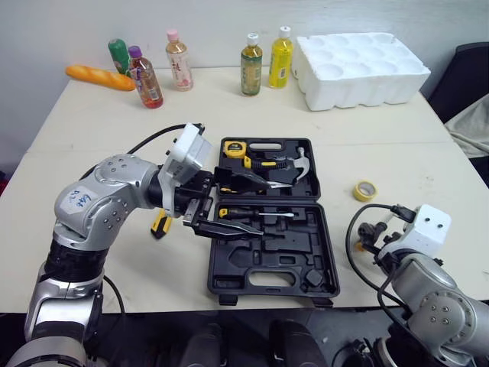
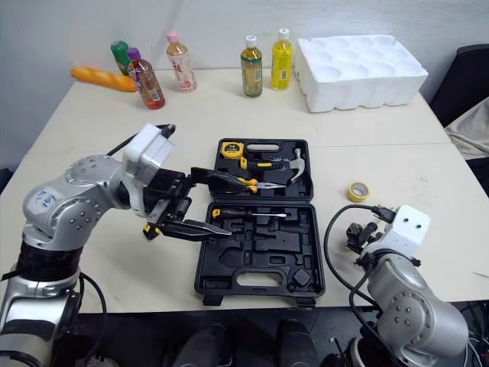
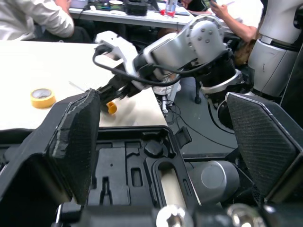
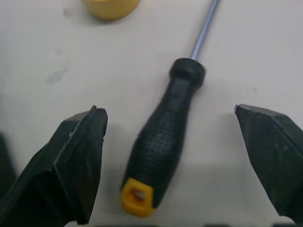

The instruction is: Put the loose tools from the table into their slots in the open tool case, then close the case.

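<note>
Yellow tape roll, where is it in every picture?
Left eye view: yellow tape roll on the table, right of the tool case.
Right eye view: same spot.
Left wrist view: on the table beyond the case.
Right wrist view: likely the yellow rim past the screwdriver.
Shared landmark: the table.

Beyond the left gripper [image 1: 258, 206] stand five bottles [image 1: 179, 61], one bread loaf [image 1: 99, 77] and one foam tray [image 1: 359, 69]. Under its fingers lies one tool case [image 1: 267, 267] holding one tape measure [image 1: 234, 149], one hammer [image 1: 299, 164], one pair of pliers [image 2: 256, 183] and one screwdriver [image 1: 252, 215]. A second screwdriver [image 4: 165, 142] lies between the fingers of the right gripper [image 4: 168, 111], with one tape roll [image 1: 365, 190] just beyond it.
</note>
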Controlling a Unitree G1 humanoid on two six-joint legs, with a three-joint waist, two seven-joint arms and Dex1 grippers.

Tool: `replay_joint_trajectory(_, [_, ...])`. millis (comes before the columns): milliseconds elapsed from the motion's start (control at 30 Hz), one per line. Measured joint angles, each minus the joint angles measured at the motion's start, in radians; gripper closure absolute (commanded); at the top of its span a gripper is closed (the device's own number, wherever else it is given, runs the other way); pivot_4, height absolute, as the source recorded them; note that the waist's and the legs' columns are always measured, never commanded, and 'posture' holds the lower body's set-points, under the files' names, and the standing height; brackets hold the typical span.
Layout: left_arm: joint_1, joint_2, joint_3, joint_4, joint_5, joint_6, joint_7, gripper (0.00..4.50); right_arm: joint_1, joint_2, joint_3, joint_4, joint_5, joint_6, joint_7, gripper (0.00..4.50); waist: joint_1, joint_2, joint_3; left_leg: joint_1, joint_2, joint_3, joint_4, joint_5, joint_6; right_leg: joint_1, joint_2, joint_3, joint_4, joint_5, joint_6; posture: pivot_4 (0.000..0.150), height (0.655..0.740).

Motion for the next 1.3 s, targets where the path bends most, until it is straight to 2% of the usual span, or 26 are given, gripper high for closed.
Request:
replay_joint_trajectory(167, [-0.003,-0.008,-0.004,0.011,0.022,-0.014,-0.006,0.06,-0.027,0.023,-0.028,0.028,-0.043,0.01,0.02,0.0,0.0,0.0,0.0,0.0,0.0,0.0,-0.001,0.0,0.0,0.0,0.0,0.0,-0.001,0.0,0.0,0.15,0.7384])
replay_joint_trajectory(233, [-0.003,-0.015,-0.008,0.01,0.032,-0.02,-0.007,0.0,-0.027,0.023,-0.025,0.03,-0.058,0.01,0.029,0.55,0.0,0.0,0.0,0.0,0.0,0.0,0.0,0.0,0.0,0.0,0.0,0.0,0.0,0.0,0.0,0.15,0.7384])
replay_joint_trajectory(300, [-0.003,-0.02,-0.01,0.01,0.04,-0.026,-0.007,0.0,-0.028,0.024,-0.03,0.032,-0.081,0.01,0.033,1.29,0.0,0.0,0.0,0.0,0.0,0.0,0.0,0.0,0.0,0.0,0.0,0.0,0.0,0.0,0.0,0.15,0.7384])
replay_joint_trajectory(433, [-0.003,-0.029,-0.011,0.01,0.046,-0.03,-0.008,0.0,-0.047,0.042,-0.066,0.037,-0.121,0.01,0.039,3.4,-0.002,0.0,0.0,0.0,0.0,0.0,0.0,0.0,0.0,0.0,0.0,0.0,0.0,0.0,0.0,0.15,0.7384])
replay_joint_trajectory(467, [-0.003,-0.029,-0.011,0.01,0.048,-0.031,-0.008,0.0,-0.047,0.043,-0.066,0.037,-0.128,0.01,0.043,3.53,-0.002,0.0,0.0,0.0,0.0,0.0,-0.001,0.0,0.0,0.0,0.0,0.0,0.0,0.0,0.0,0.15,0.7384])
replay_joint_trajectory(833, [0.002,-0.039,-0.011,0.01,0.064,-0.043,-0.008,0.0,-0.037,0.05,-0.093,0.022,-0.17,0.01,0.1,3.51,0.001,0.0,0.0,0.0,0.0,0.0,0.0,0.0,0.0,0.0,0.0,0.0,0.0,0.0,0.0,0.15,0.7384])
replay_joint_trajectory(933, [0.009,-0.042,-0.01,0.01,0.065,-0.043,-0.004,0.0,-0.017,0.013,-0.079,0.017,-0.168,0.01,0.137,3.51,0.002,0.0,0.0,0.0,0.0,-0.001,0.0,0.0,0.0,0.0,0.0,0.0,0.0,0.0,0.0,0.15,0.7384])
replay_joint_trajectory(1033, [0.056,-0.017,0.002,0.011,0.078,-0.047,0.006,0.0,-0.001,-0.241,-0.028,0.022,-0.085,0.01,0.301,3.51,-0.003,0.002,0.001,0.0,-0.003,0.001,0.0,0.0,0.004,0.0,-0.001,0.001,-0.001,0.001,0.002,0.15,0.7384])
replay_joint_trajectory(1133, [0.112,0.02,0.021,0.005,0.085,-0.047,0.021,0.0,-0.02,-0.417,0.003,0.032,0.053,0.01,0.495,3.51,-0.016,-0.001,0.002,0.0,0.0,-0.001,-0.001,0.0,0.003,0.001,-0.001,0.001,-0.002,0.001,0.002,0.15,0.7384])
replay_joint_trajectory(1300, [0.243,0.11,0.083,-0.018,0.119,-0.055,0.058,0.0,-0.085,-0.731,0.14,0.131,0.281,-0.008,0.814,3.51,-0.022,-0.002,0.004,0.0,0.001,-0.001,-0.003,0.001,0.003,0.001,-0.001,0.0,-0.003,0.001,0.001,0.15,0.7384])
